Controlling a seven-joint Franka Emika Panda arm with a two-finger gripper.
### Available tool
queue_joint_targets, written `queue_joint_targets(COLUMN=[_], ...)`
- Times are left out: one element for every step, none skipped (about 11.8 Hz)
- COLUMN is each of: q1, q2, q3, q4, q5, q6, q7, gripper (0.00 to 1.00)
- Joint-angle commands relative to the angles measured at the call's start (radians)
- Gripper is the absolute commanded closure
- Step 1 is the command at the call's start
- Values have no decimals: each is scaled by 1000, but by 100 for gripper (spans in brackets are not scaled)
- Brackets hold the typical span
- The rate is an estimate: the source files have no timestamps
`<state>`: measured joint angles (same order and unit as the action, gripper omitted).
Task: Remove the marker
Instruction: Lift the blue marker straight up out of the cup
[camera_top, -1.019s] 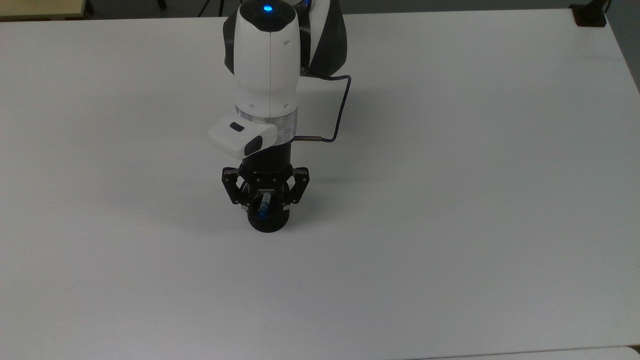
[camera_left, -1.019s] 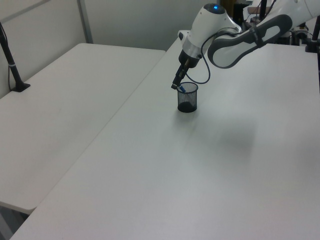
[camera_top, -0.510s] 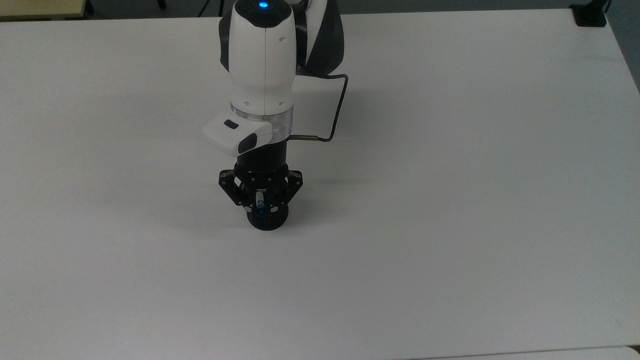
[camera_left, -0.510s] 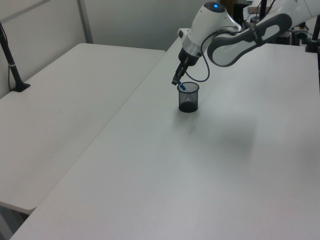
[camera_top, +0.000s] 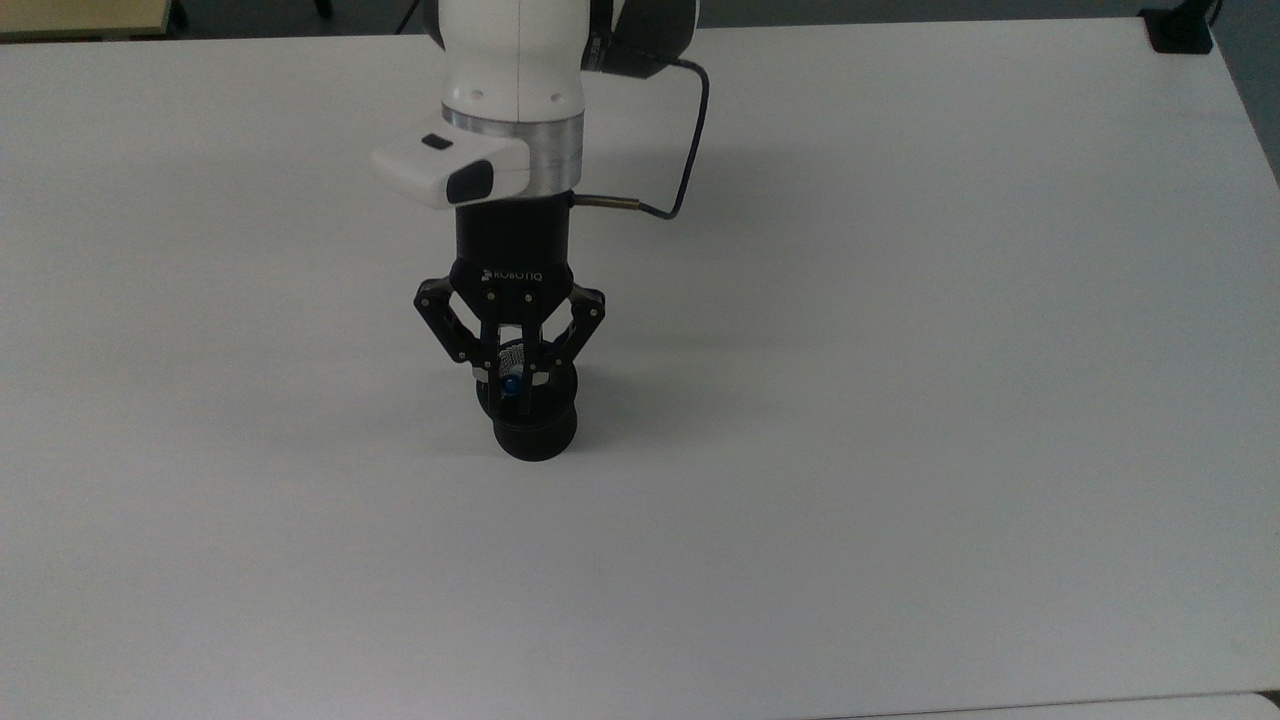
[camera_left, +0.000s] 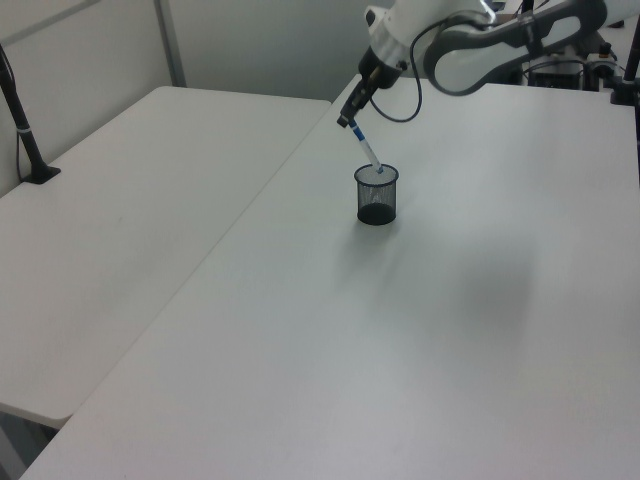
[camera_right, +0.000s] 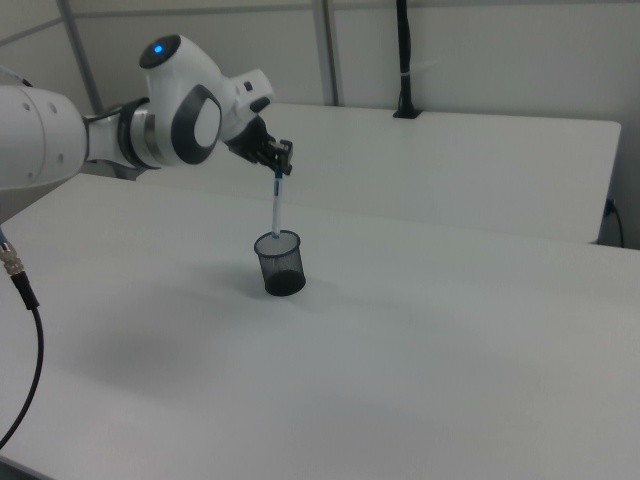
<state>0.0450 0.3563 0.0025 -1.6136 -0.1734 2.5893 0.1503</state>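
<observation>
Marker and black mesh cup are the two things on the white table, and the cup serves as the landmark. The gripper hangs above the cup, its two fingers clenched on the marker's upper end. In the right view the marker stands nearly upright below the fingers, white barrel with a blue band near the top, its lower end just inside the cup's rim. In the left view the marker slants from the gripper down toward the cup, with its blue tip at the cup's mouth. In the top view the gripper sits directly over the cup, and a blue end of the marker shows between the fingers.

Compared with half a second ago, the gripper has risen well above the cup: then it sat close to the rim with most of the marker down inside, and now nearly the whole barrel is out. The cup has stayed where it stood on the table.
</observation>
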Motion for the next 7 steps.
queue_joint_targets(q1=[13, 19, 57, 91, 117, 145, 171], q2=[-65, -65, -60, -57, -50, -34, -13], q3=[7, 8, 8, 7, 7, 7, 7], q4=[23, 56, 64, 58, 57, 55, 55], q5=[-6, -6, -8, -6, -6, -3, -2], q6=[-130, -238, -288, -299, -325, -336, -336], q7=[68, 61, 60, 60, 66, 69, 74], gripper=[87, 87, 87, 87, 87, 87, 86])
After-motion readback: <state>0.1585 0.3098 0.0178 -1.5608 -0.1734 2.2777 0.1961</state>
